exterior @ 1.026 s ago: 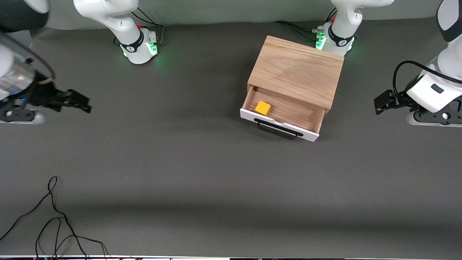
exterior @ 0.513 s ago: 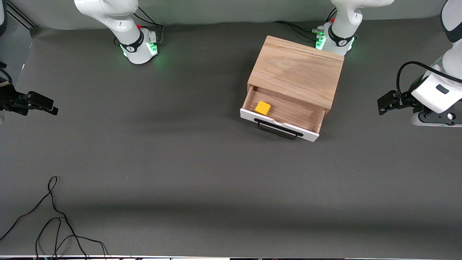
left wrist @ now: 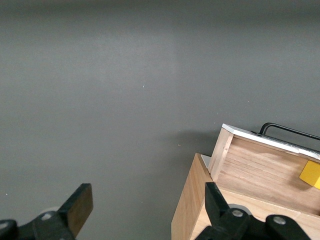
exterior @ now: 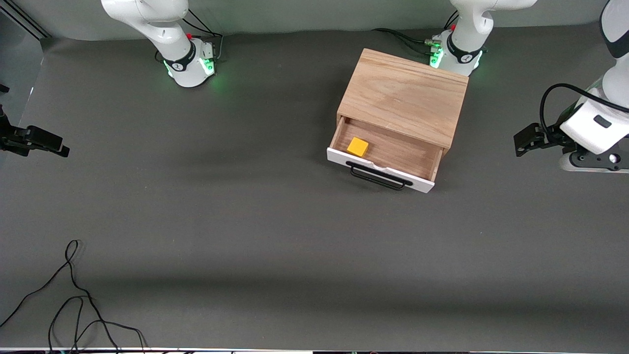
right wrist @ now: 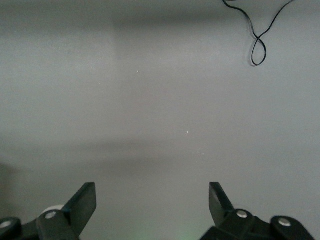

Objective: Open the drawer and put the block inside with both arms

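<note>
The cabinet (exterior: 405, 96) is a light oak box with visible grain, standing on the matte dark grey table (exterior: 245, 221) close to the left arm's green-lit base (exterior: 454, 56). Its drawer (exterior: 383, 157) is pulled out toward the front camera: a white front panel, a long black wire handle (exterior: 378, 178) and a pale wood floor. The block (exterior: 357, 147), a small bright yellow cube, lies inside the drawer, at the end toward the right arm.

The left gripper (left wrist: 147, 210) hangs over the table off the cabinet's left-arm end, its two black fingers spread wide apart and empty. The right gripper (right wrist: 150, 207) is well away from the cabinet at the right arm's end of the table, fingers likewise wide apart and empty. Compared with a second ago it has drawn farther from the cabinet, so only its black tip (exterior: 42, 140) remains in the front view; the left gripper has barely shifted, and the drawer and block have not moved.

A thin black cable (exterior: 73, 295) loops on the table, cut off at the edge.
</note>
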Controlling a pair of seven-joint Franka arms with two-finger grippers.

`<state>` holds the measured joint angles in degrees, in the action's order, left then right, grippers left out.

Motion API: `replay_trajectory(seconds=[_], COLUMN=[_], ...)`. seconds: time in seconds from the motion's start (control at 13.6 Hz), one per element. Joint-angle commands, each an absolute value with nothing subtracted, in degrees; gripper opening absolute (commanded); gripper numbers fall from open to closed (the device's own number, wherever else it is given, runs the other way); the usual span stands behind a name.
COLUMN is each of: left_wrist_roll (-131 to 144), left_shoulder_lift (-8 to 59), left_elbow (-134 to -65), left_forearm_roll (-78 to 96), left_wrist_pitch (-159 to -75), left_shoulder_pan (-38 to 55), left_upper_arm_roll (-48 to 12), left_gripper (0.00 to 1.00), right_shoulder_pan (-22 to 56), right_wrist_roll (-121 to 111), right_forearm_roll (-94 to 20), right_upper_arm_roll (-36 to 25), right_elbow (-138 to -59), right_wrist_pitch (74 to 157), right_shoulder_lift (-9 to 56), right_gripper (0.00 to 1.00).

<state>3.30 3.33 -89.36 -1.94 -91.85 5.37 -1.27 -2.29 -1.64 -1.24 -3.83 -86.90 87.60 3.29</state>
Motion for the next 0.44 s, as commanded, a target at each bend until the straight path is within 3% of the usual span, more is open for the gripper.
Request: replay_trajectory(seconds=[0.0, 0.37], left_wrist_roll=[2.4, 2.5], left_shoulder_lift=[3.7, 3.7], left_elbow=[-88.2, -88.1], left_forearm_roll=[-2.5, -2.5], left_wrist_pitch=[-90.5, -90.6], left_shoulder_pan=[5.5, 5.6], left_upper_arm_roll=[-1.1, -1.1], left_gripper=[1.00, 1.00], right_shoulder_pan=[-2.4, -2.4], right_wrist_roll=[-2.9, -3.0], right_forearm_roll=[-0.4, -0.4], right_upper_arm_roll=[-3.4, -3.4], right_elbow=[-87.6, -87.5], right_wrist_pitch=[87.5, 87.1], right_shoulder_lift=[2.3, 2.4], right_gripper=[1.00, 1.00])
